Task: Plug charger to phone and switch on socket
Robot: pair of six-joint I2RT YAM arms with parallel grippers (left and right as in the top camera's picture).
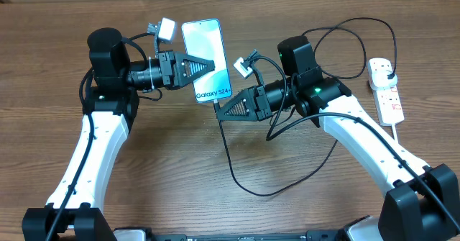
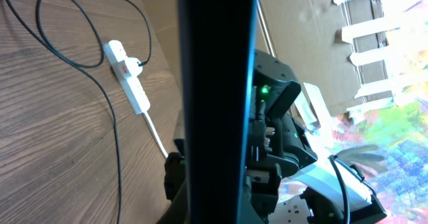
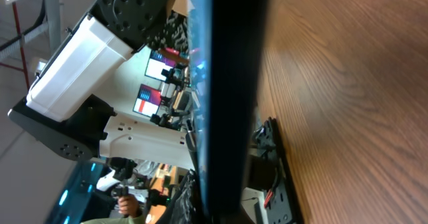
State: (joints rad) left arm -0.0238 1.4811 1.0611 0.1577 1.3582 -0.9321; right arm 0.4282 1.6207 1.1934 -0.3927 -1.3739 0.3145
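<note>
Phone (image 1: pixel 203 39): lifted off the surface (image 1: pixel 165 169), screen facing up, "Galaxy S24+" end nearest the right arm; long axis running from the far edge toward the near edge, slightly slanted.

Left pincer (image 1: pixel 208 65): clamped on phone from its left side, one finger lying across the screen; in the left wrist view, phone seen edge-on as a dark upright band.

Right pincer (image 1: pixel 221 111): pointing at the phone's lower end, tip just beside the bottom edge; fingers together.

Key relation: phone's port end directly ahead of the right pincer, up and to its left in the overhead view; right arm nearer that end, left arm steadying.

Charger (image 1: pixel 231 170): thin black cable emerging at the right pincer's tip, dropping toward the near edge, looping back under the right arm; connector tip hidden.

Plug (image 1: pixel 388 70): seated at the far end of the socket.

Socket (image 1: pixel 388 97): on the surface to the far right, well apart from both pincers, behind the right arm.

In the way: slack cable loops beside the right forearm, likely to snag on a reach toward the socket.
</note>
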